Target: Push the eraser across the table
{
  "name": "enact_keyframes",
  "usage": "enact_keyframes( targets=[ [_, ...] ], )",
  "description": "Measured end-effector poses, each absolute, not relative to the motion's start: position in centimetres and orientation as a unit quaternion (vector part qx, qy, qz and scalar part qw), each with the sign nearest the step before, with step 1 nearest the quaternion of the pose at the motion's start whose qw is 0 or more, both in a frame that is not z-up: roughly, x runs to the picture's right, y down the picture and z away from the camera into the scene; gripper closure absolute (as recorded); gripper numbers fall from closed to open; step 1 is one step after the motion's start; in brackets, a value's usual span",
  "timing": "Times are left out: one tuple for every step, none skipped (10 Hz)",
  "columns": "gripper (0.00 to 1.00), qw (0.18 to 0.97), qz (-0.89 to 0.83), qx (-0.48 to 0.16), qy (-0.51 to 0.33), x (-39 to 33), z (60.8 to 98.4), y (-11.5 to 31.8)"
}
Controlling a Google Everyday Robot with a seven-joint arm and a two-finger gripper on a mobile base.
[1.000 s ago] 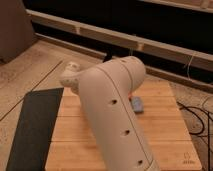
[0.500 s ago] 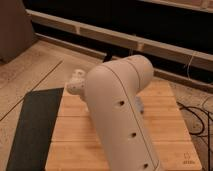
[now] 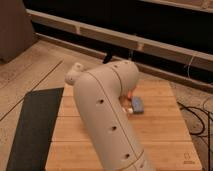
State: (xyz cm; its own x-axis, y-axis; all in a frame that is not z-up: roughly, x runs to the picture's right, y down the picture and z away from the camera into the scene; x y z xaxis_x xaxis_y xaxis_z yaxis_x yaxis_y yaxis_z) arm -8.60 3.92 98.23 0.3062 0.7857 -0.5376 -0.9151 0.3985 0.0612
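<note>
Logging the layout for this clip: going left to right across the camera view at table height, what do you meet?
Dark floor mat → bare table edge → robot arm → eraser → cables on the floor. The gripper is hidden behind the arm.

Arm (image 3: 107, 117) blocks most of tabletop (image 3: 165, 135); tool hidden behind it, eraser (image 3: 137, 104) beside orange item (image 3: 129, 94) at elbow.
</note>
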Motion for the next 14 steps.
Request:
enact_keyframes(
  targets=[
    [1.0,0.799,0.527,-0.137,0.255,-8.9,99.3,3.4],
    [1.0,0.801,0.523,-0.138,0.255,-9.1,100.2,2.7],
    [1.0,0.807,0.518,-0.134,0.249,-9.3,101.0,1.8],
    [1.0,0.819,0.51,-0.121,0.233,-9.8,102.0,0.2],
    [1.0,0.831,0.504,-0.112,0.21,-10.7,102.6,-1.3],
    [1.0,0.849,0.492,-0.097,0.168,-12.6,103.4,-3.9],
    [1.0,0.856,0.486,-0.09,0.151,-13.1,103.7,-5.1],
    [1.0,0.864,0.48,-0.084,0.124,-13.8,104.0,-6.7],
    [1.0,0.869,0.477,-0.081,0.105,-14.3,104.1,-7.8],
    [1.0,0.874,0.472,-0.079,0.086,-15.0,104.0,-8.8],
    [1.0,0.877,0.468,-0.079,0.074,-15.3,103.8,-9.3],
    [0.98,0.877,0.468,-0.079,0.075,-15.1,103.8,-9.3],
    [0.9,0.877,0.469,-0.079,0.075,-15.1,103.8,-9.3],
    [0.81,0.877,0.468,-0.079,0.075,-15.2,103.8,-9.3]
  ],
)
